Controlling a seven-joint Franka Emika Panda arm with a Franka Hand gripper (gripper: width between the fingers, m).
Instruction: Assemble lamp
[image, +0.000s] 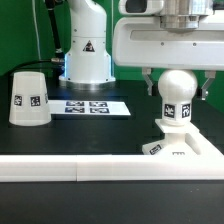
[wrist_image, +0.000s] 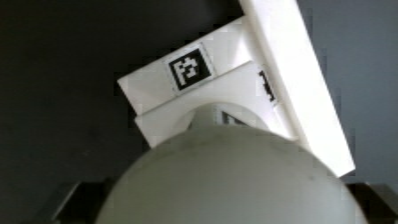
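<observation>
The white ball-shaped bulb (image: 177, 98) stands upright with its neck in the flat angular base block (image: 185, 147) at the exterior view's right. My gripper (image: 176, 88) reaches down over it, its dark fingers pressed against both sides of the ball, shut on the bulb. In the wrist view the bulb (wrist_image: 214, 170) fills the space between the fingers of my gripper (wrist_image: 214, 207), with the tagged base (wrist_image: 187, 75) below it. The tapered shade (image: 30, 98) stands rim down on the black table at the exterior view's left, apart from the others.
The marker board (image: 92, 106) lies flat mid-table in front of the white robot column (image: 85, 45). A long white rail (image: 100, 168) runs along the front edge just before the base; it also shows in the wrist view (wrist_image: 285, 60).
</observation>
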